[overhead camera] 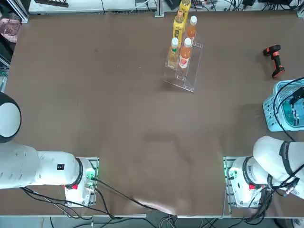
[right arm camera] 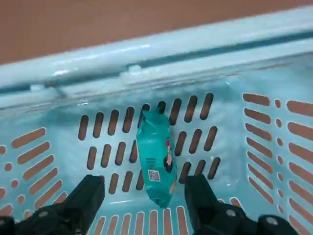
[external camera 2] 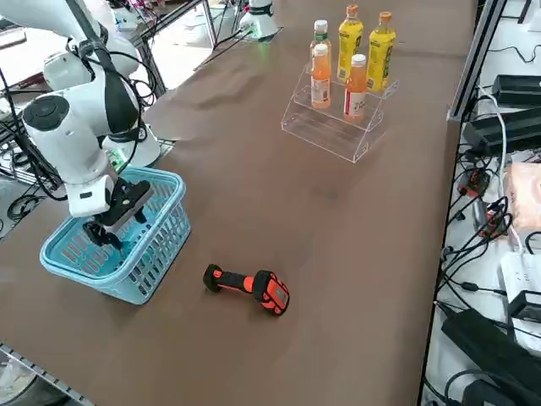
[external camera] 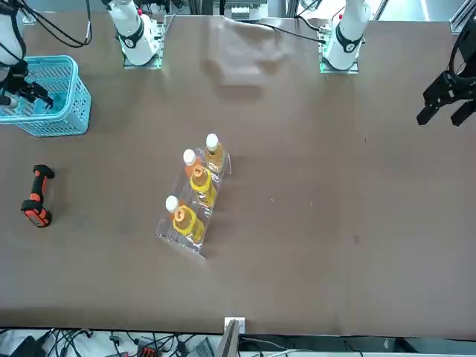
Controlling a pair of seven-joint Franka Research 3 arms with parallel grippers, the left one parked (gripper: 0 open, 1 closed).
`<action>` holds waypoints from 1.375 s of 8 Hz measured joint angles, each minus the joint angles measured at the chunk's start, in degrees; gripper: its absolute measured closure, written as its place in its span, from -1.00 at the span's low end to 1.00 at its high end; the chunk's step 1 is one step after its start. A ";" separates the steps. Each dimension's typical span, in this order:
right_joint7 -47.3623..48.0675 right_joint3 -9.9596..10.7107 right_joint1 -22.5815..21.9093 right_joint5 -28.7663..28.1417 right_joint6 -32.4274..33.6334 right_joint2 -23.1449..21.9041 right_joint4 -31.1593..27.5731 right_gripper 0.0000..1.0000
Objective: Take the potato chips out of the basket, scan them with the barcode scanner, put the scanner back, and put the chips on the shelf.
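Observation:
The potato chips (right arm camera: 155, 159), a slim teal packet, lie flat on the floor of the light blue basket (right arm camera: 146, 54). My right gripper (right arm camera: 143, 191) hangs open just inside the basket, straight above the packet, with one finger on each side and not touching it. In the right side view the gripper (external camera 2: 110, 228) dips below the rim of the basket (external camera 2: 161, 245). The black and orange barcode scanner (external camera 2: 249, 288) lies on its side on the table beside the basket. The clear stepped shelf (external camera 2: 338, 123) stands further along the table.
The shelf (overhead camera: 186, 66) holds several orange and yellow drink bottles (overhead camera: 178, 26). The basket (overhead camera: 278, 114) sits at the table's right edge, with the scanner (overhead camera: 274, 59) beyond it. Cables and equipment line the table's sides.

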State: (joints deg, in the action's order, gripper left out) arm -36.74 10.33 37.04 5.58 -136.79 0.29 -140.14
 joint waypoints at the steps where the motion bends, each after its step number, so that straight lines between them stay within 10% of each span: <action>1: -0.42 0.01 0.73 0.00 -1.83 0.10 -1.14 -1.00; 11: -0.78 0.00 3.75 0.00 -11.98 7.24 -3.29 -1.00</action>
State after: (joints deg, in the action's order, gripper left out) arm -37.51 10.33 40.79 5.58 -148.77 7.54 -143.43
